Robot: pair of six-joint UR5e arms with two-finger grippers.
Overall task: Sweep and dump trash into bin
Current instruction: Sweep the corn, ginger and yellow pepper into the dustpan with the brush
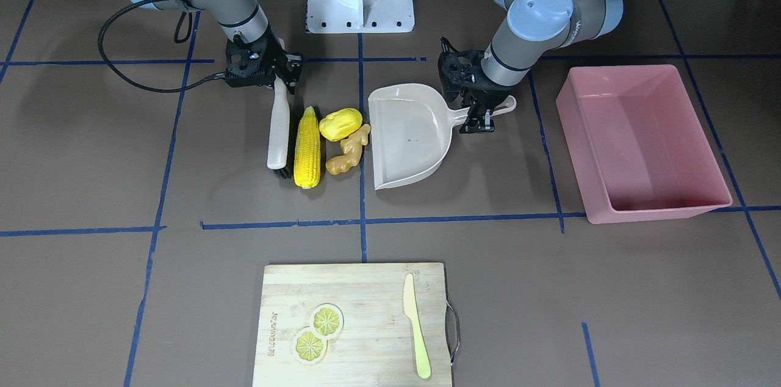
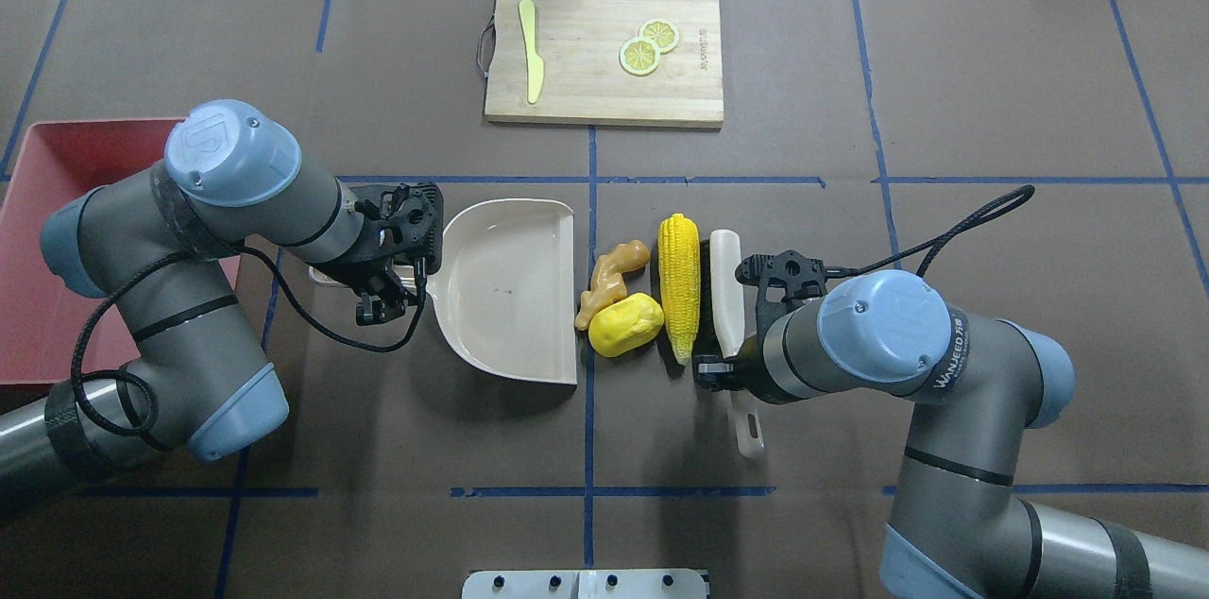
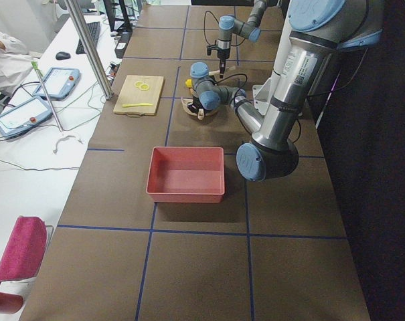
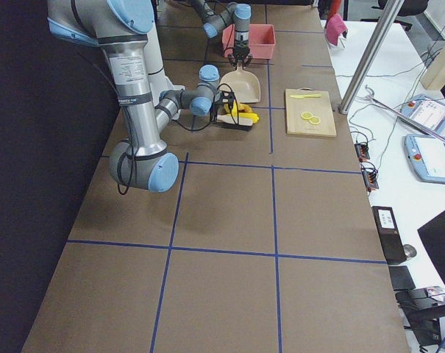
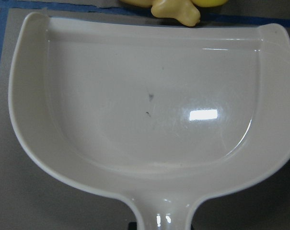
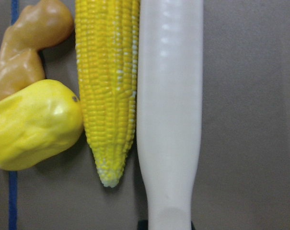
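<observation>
Between brush (image 1: 278, 130) and dustpan (image 1: 410, 138) lie corn cob (image 1: 307, 149), lumpy yellow piece (image 1: 340, 124) and ginger root (image 1: 348, 155). Right end effector (image 1: 279, 83) clamps the brush; left end effector (image 1: 482, 113) clamps the dustpan.

4 exterior, 2 wrist close-ups — table (image 2: 992, 60) shared

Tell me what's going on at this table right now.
Two robot arms are set up to sweep toy food into a dustpan. The right end effector holds a brush that lies against the corn cob. The lumpy yellow piece and the ginger root sit between the corn and the dustpan's open edge. The left end effector holds the dustpan by its handle. Nothing is in the dustpan yet, and the pink bin beyond it is empty.
</observation>
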